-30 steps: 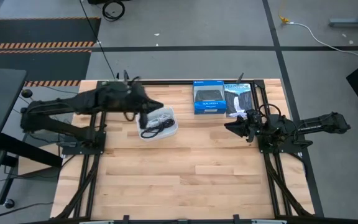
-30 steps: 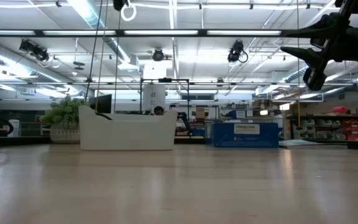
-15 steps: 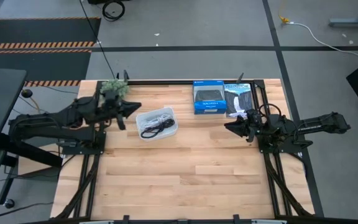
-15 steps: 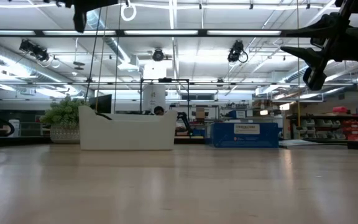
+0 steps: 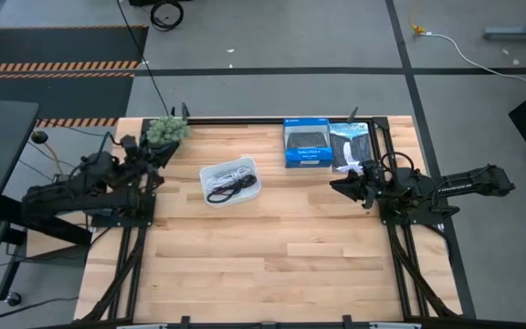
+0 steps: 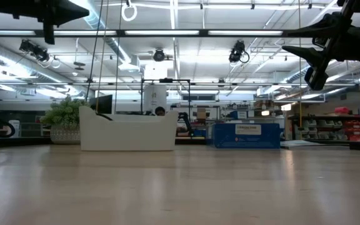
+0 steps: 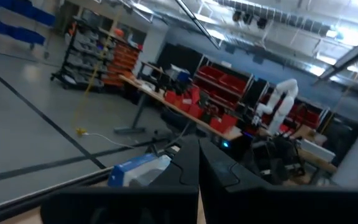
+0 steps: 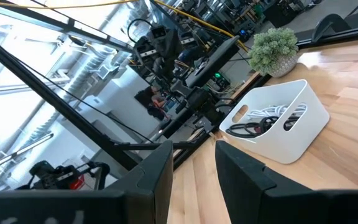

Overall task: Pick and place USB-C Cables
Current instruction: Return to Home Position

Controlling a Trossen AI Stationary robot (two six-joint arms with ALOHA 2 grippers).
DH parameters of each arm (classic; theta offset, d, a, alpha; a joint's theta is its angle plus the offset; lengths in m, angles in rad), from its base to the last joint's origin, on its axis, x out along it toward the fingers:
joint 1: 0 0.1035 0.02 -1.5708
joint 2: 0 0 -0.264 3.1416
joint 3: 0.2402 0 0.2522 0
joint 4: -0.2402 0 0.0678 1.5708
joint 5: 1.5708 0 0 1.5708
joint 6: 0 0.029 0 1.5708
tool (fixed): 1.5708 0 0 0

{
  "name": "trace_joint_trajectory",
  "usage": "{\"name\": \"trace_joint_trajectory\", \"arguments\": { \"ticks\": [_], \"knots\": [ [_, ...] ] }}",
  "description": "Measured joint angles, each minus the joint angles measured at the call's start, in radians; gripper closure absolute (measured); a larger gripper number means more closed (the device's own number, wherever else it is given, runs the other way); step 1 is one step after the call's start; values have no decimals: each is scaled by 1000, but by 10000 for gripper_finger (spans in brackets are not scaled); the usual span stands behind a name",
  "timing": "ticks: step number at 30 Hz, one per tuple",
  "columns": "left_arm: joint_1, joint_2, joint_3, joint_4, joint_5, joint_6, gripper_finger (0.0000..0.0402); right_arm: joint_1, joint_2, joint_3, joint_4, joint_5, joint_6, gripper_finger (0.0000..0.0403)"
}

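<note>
The table [image 5: 272, 256] is pale jointed wood, smooth with a soft sheen. Ahead of the right gripper [image 5: 334, 187] (matt dark plastic, by the look) the white bin [image 8: 300, 137] is smooth, faintly glossy plastic; the boxes [image 5: 306, 146] just beside that gripper look like glossy printed card.

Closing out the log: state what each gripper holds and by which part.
Nothing is held. The left gripper is shut and empty; the right gripper is open and empty, both clear of the white bin. The USB-C Cables lie inside it.
</note>
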Motion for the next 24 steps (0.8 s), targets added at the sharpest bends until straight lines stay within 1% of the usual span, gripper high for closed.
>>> {"name": "trace_joint_trajectory", "arguments": {
  "ticks": [6,11,14,17,21,24],
  "knots": [
    [5,-87,-51,2,-26,10,401,0,0,0,0,0,0,275],
    [5,-105,-100,16,-44,22,401,0,0,0,0,0,0,275],
    [5,-105,-145,37,-45,1,402,0,0,0,0,0,0,275],
    [5,-105,-199,92,-43,-17,401,0,0,0,0,0,0,275],
    [4,-105,-272,219,-42,-17,401,0,0,0,0,0,0,275],
    [4,-105,-309,267,-41,-16,401,0,0,0,0,0,0,275]
  ]
}}
